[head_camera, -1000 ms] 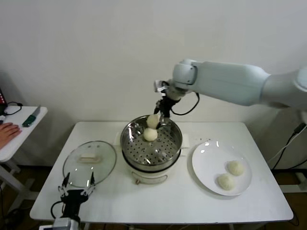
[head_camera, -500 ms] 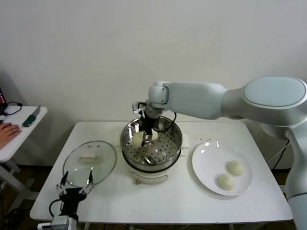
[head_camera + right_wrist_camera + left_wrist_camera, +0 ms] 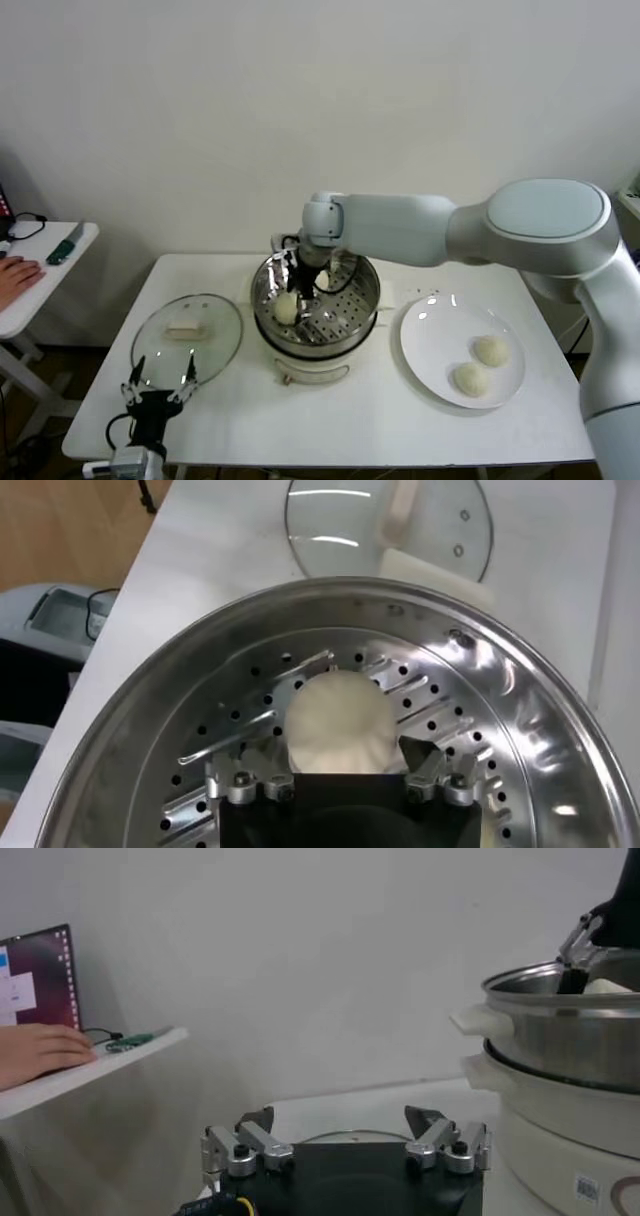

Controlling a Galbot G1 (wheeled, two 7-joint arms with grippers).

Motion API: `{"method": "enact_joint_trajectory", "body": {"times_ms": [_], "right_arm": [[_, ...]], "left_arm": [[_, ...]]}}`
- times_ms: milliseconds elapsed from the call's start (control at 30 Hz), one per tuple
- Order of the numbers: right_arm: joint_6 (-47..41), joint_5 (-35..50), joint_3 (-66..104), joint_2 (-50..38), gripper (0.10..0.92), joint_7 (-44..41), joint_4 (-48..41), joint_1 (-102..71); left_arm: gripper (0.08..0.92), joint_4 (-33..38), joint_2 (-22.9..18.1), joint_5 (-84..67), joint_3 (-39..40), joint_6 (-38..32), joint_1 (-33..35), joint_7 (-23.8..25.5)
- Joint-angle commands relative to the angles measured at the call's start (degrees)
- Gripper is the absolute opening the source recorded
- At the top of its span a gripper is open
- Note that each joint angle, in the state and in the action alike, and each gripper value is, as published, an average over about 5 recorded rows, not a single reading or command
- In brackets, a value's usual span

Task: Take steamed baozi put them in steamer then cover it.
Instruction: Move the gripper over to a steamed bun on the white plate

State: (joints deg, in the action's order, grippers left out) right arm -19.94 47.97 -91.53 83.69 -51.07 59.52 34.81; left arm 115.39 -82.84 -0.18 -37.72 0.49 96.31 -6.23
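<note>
The steel steamer (image 3: 352, 318) stands mid-table on its cream base. My right gripper (image 3: 297, 285) reaches into it, open, its jaws on either side of a baozi (image 3: 287, 307) that rests on the perforated tray; the right wrist view shows this bun (image 3: 337, 722) between the fingers (image 3: 262, 770). A second baozi (image 3: 323, 281) lies behind the gripper, partly hidden. Two more baozi (image 3: 490, 350) (image 3: 470, 379) lie on the white plate (image 3: 430, 340). The glass cover (image 3: 187, 338) lies flat, left of the steamer. My left gripper (image 3: 158, 392) waits open at the cover's near edge.
A small side table (image 3: 60, 262) stands far left with a person's hand (image 3: 15, 275) on it. In the left wrist view the steamer (image 3: 570, 1033) rises at the right and the cover's rim (image 3: 345, 1138) lies just beyond the left gripper (image 3: 345, 1120).
My right gripper carried a baozi from above the steamer's back rim down and to the left into the pot; the bun now rests on the tray. The left arm barely moved.
</note>
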Motion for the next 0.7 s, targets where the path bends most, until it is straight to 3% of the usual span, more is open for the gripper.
{"method": "enact_joint_trajectory", "body": {"times_ms": [33, 400, 700], "right_arm": [[0.3, -0.9, 0.3, -1.2, 0.822, -0.8, 1.1, 2.2], [3.5, -2.4, -2.8, -18.8, 0.823, -5.9, 14.5, 16.7], [3.6, -16.5, 0.2, -37.7, 0.823, -7.8, 25.0, 14.3]], "left_arm": [[0.823, 0.0, 0.0, -0.2, -0.2, 0.0, 0.2, -0.1], [0.823, -0.1, 0.4, -1.2, -0.3, 0.6, 0.7, -0.3], [0.823, 0.2, 0.5, -0.7, 0.4, 1.6, 0.9, 0.0]]}}
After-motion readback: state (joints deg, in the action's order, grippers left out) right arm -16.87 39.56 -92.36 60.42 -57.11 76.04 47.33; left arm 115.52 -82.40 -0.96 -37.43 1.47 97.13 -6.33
